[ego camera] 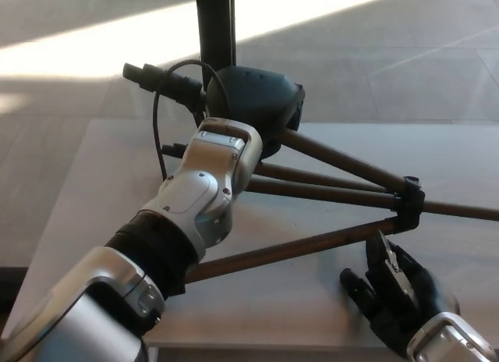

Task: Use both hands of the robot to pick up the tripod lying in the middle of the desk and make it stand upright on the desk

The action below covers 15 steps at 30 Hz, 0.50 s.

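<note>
The tripod (327, 192) lies on the pale desk (101, 190), its brown legs fanning to the right and meeting at a black collar (411, 202). Its pan handle (160, 79), with a looped black cable, sticks out at the upper left. My left hand (253, 104) is wrapped over the tripod's head end and covers it; its fingers are hidden on the far side. My right hand (394, 288) is open at the desk's near right, fingers pointing up just under the lowest leg, close to the collar and apart from it.
A black pole (216, 26) rises just behind the desk's far edge, right behind the tripod head. Beyond it is grey floor with a sunlit band. My silver left forearm (191, 206) crosses over the lower legs.
</note>
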Available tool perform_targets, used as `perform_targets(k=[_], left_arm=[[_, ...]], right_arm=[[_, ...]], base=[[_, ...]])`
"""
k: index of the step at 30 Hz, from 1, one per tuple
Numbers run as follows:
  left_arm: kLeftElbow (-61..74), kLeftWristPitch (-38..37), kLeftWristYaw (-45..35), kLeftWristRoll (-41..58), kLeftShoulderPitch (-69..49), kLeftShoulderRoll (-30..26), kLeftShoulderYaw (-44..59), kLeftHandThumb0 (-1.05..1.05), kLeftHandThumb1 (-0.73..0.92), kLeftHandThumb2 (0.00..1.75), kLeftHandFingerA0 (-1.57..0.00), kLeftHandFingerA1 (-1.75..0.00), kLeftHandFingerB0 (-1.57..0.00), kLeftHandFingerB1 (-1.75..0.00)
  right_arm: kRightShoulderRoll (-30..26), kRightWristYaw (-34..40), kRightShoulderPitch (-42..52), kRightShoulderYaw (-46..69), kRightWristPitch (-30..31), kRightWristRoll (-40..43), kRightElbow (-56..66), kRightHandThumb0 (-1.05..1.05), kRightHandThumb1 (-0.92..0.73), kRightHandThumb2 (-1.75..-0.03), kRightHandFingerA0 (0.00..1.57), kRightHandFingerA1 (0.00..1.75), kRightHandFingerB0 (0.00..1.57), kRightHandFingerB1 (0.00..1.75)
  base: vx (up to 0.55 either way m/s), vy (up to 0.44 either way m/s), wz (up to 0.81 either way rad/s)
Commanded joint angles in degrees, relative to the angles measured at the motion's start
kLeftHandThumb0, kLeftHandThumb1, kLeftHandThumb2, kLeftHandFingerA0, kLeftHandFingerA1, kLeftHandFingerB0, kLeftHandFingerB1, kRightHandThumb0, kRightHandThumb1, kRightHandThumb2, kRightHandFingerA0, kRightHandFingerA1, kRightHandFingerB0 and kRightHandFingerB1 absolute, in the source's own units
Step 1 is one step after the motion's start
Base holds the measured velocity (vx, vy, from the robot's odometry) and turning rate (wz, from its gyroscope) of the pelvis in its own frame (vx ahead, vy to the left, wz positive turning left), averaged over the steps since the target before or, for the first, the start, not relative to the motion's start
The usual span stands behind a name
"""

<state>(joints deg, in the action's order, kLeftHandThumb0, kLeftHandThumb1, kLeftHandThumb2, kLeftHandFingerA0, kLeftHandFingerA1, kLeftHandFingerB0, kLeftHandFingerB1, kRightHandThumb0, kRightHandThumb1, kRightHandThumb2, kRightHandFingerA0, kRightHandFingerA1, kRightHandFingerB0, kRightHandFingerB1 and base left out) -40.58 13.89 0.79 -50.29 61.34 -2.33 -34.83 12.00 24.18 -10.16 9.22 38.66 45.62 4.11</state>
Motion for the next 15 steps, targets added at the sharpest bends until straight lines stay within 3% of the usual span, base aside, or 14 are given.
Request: perform_targets(k=[1,2,3,4,5,6,7,8,10,11,12,13,14,15], left_arm=[[-0.6,0.0,2.6,1.9,9.3,3.3,3.3,-0.23,0.61,0.79,-0.85,-1.61,-0.76,-0.91],[-0.7,0.1,2.6,2.1,9.4,3.7,3.6,-0.29,0.59,0.73,-0.88,-1.71,-0.78,-0.95],[-0.6,0.1,2.8,2.2,9.3,3.9,3.8,-0.20,0.58,0.81,-0.91,-1.66,-0.79,-1.10],[-0.3,0.5,2.9,2.1,9.2,4.1,3.8,-0.24,0.56,0.71,-0.86,-1.71,-0.80,-1.13],[-0.6,0.8,3.0,1.9,9.5,4.8,3.7,-0.24,0.56,0.71,-0.86,-1.71,-0.80,-1.13],[-0.6,0.7,3.2,1.9,9.6,4.9,3.9,-0.24,0.55,0.69,-0.87,-1.70,-0.82,-1.08],[-0.8,0.5,3.4,1.9,9.7,5.1,4.0,-0.22,0.54,0.73,-0.88,-1.68,-0.82,-1.11],[-0.9,0.3,3.7,2.1,9.7,5.2,4.3,-0.22,0.56,0.74,-0.88,-1.65,-0.82,-1.13],[-0.3,0.3,3.3,2.1,9.6,5.0,4.7,-0.24,0.61,0.83,-0.88,-1.60,-0.79,-1.08],[0.2,0.6,2.7,2.1,9.5,5.0,4.7,-0.24,0.61,0.85,-0.87,-1.57,-0.78,-0.99],[0.5,0.9,2.1,2.1,9.5,5.0,4.8,-0.24,0.61,0.85,-0.87,-1.57,-0.78,-0.99],[1.0,1.5,1.5,2.1,8.8,5.0,4.9,-0.24,0.64,0.71,-0.87,-1.61,-0.79,-0.97],[1.4,1.7,0.8,2.3,8.1,4.8,5.0,-0.21,0.62,0.71,-0.89,-1.64,-0.78,-1.10],[1.5,1.4,0.8,1.9,7.5,4.3,4.7,-0.27,0.66,0.73,-0.86,-1.56,-0.82,-1.03]], right_arm=[[16.2,3.4,3.8,-0.8,0.0,5.9,-5.8,-0.64,-0.57,-0.64,0.00,0.41,0.02,0.34],[15.1,2.2,3.1,-1.5,0.2,5.3,-6.8,-0.68,-0.58,-0.66,0.00,0.38,0.02,0.28],[14.1,1.9,2.5,-2.0,0.7,5.1,-7.4,-0.69,-0.61,-0.63,0.00,0.45,0.00,0.33],[13.7,1.3,1.7,-2.0,0.6,5.0,-8.1,-0.75,-0.45,-0.90,0.00,0.48,0.00,0.33],[12.9,0.5,0.8,-1.8,0.0,5.4,-9.2,-0.75,-0.45,-0.90,0.00,0.48,0.00,0.33],[12.4,0.1,0.3,-1.9,-0.3,5.5,-9.8,-0.71,-0.60,-0.63,0.00,0.29,0.00,0.28],[12.0,-0.4,-0.2,-1.8,-0.7,5.6,-10.6,-0.79,-0.46,-0.90,0.00,0.45,0.00,0.27],[11.5,-0.9,-1.0,-1.7,-1.3,5.7,-11.6,-0.73,-0.59,-0.63,0.00,0.27,0.00,0.24],[10.6,-1.5,-3.2,-0.9,-2.6,5.7,-14.3,-0.75,-0.58,-0.63,0.00,0.25,0.00,0.21],[10.0,-2.0,-4.5,-0.4,-4.0,5.2,-15.8,-0.82,-0.47,-0.91,0.00,0.43,0.00,0.23],[9.6,-2.4,-5.4,-0.2,-5.4,4.5,-16.7,-0.82,-0.47,-0.91,0.00,0.43,0.00,0.23],[9.1,-2.8,-7.4,0.8,-7.6,4.3,-18.6,-0.82,-0.57,-0.62,0.00,0.23,0.00,0.31],[8.8,-3.1,-9.2,1.9,-9.1,4.4,-20.0,-0.84,-0.47,-0.89,0.00,0.39,0.02,0.33],[8.4,-3.6,-10.6,2.9,-9.9,4.7,-21.0,-0.88,-0.50,-0.89,0.00,0.35,0.06,0.32]], base=[[0.00,0.000,0.00],[0.00,0.000,0.00],[0.00,0.000,0.00],[0.00,0.000,0.00],[0.00,0.000,0.00],[0.00,0.000,0.00],[0.00,0.000,0.00],[0.00,0.000,0.00],[0.00,0.000,0.00],[0.00,0.000,0.00],[0.00,0.000,0.00],[0.00,0.000,0.00],[0.00,0.000,0.00],[0.00,0.000,0.00]])
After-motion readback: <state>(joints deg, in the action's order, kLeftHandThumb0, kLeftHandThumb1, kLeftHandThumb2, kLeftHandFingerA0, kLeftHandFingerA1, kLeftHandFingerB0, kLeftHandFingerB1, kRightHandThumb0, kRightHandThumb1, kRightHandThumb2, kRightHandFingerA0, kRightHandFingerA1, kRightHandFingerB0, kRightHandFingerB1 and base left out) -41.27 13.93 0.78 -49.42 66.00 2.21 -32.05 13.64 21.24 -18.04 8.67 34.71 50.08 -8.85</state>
